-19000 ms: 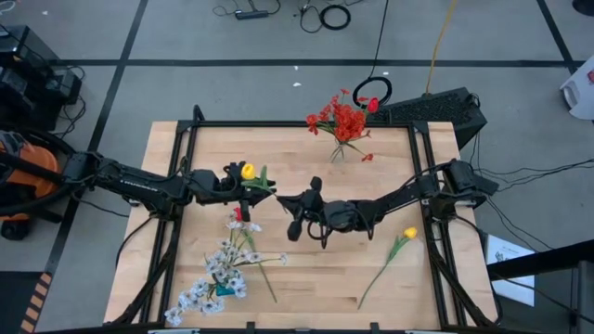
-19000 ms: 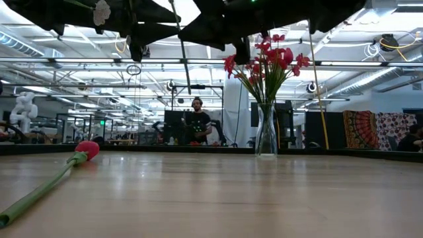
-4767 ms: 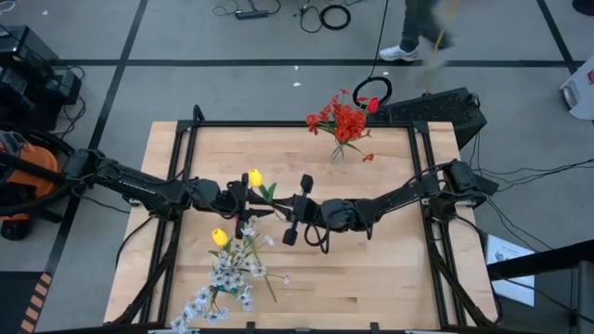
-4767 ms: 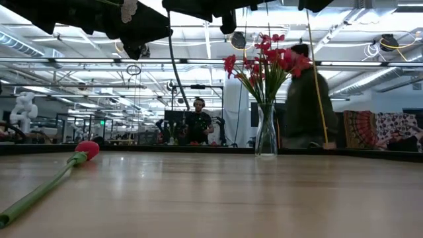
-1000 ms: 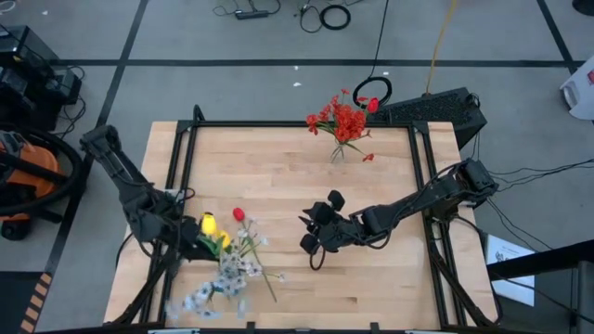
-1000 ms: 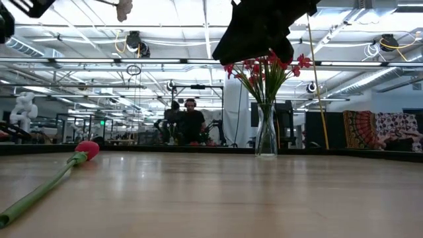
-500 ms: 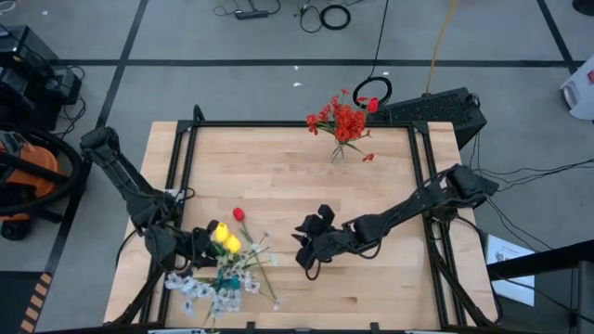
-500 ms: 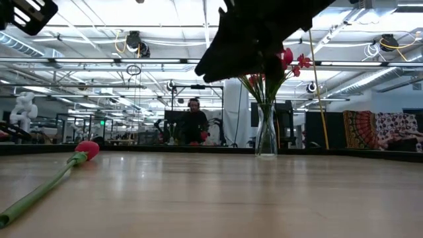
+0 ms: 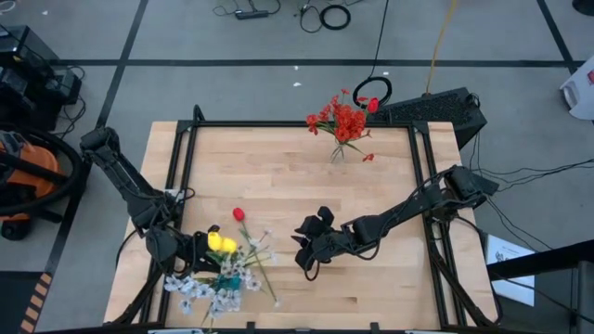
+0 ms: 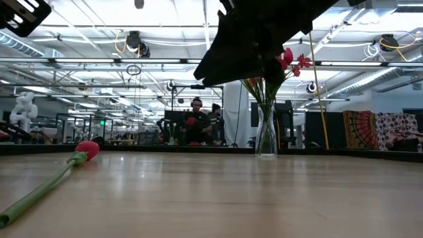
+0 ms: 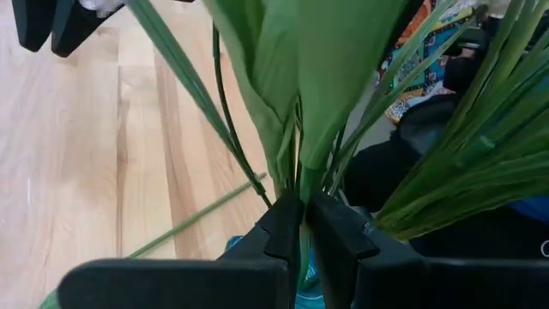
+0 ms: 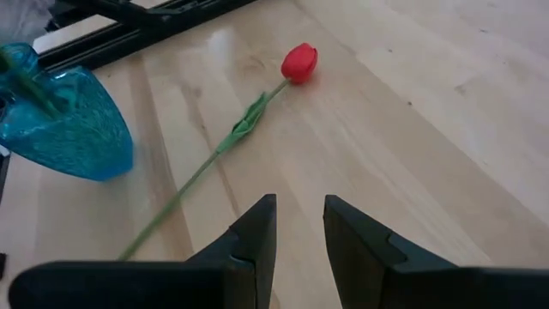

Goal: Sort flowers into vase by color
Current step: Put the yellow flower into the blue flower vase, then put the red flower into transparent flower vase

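Red gives us our landmark: a clear glass vase (image 9: 340, 151) at the far edge of the pale wooden table (image 9: 278, 167) holds one bunch of red cluster flowers (image 9: 345, 121).

We count one loose red tulip bud on a thin green stalk (image 9: 238, 214), lying flat on the boards well in front of that vase, toward the left arm's side. Just beside it, two yellow tulip buds (image 9: 221, 244) stand in a blue glass vase (image 12: 73, 129), above one spray of small white blossoms (image 9: 206, 292).

Our left gripper (image 11: 304, 225) sits at that second vase; its fingers (image 11: 281, 227) are nearly closed, pinching the green stems and leaves (image 11: 296, 103) between them.

Our right gripper (image 12: 298, 225) hovers over the table's middle, in front of the red bunch, fingers slightly parted and holding nothing, with the loose tulip ahead of it.

From table height the right arm (image 10: 264, 30) partly blocks the red bunch. Beyond, people (image 10: 195, 125) show in the room.
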Controlling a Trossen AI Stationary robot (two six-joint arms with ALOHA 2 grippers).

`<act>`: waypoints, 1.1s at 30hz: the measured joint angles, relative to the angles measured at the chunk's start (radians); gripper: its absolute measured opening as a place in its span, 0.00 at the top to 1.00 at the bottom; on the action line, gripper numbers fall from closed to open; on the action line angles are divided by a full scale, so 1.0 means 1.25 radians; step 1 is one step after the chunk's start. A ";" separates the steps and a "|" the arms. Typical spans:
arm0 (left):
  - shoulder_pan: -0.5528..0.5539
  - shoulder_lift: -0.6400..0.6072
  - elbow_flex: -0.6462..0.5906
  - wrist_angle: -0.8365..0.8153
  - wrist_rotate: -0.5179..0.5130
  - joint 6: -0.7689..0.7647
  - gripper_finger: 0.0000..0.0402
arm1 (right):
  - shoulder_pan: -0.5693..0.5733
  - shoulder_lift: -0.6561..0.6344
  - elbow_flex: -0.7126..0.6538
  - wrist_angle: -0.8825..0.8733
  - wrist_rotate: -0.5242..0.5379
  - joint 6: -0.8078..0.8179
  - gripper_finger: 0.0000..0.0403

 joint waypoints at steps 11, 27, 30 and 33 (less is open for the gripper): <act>0.000 0.002 0.000 -0.002 0.014 0.000 0.78 | 0.000 0.000 0.000 0.025 0.000 0.000 0.77; 0.000 0.001 -0.001 -0.216 0.041 -0.105 0.70 | 0.005 -0.001 0.000 0.042 -0.005 0.083 0.78; 0.000 0.001 -0.001 -0.247 0.040 -0.105 0.70 | 0.013 -0.001 0.000 0.043 -0.001 0.084 0.82; 0.000 0.001 -0.001 -0.267 0.040 -0.105 0.70 | 0.025 -0.001 0.000 0.052 0.016 0.084 0.88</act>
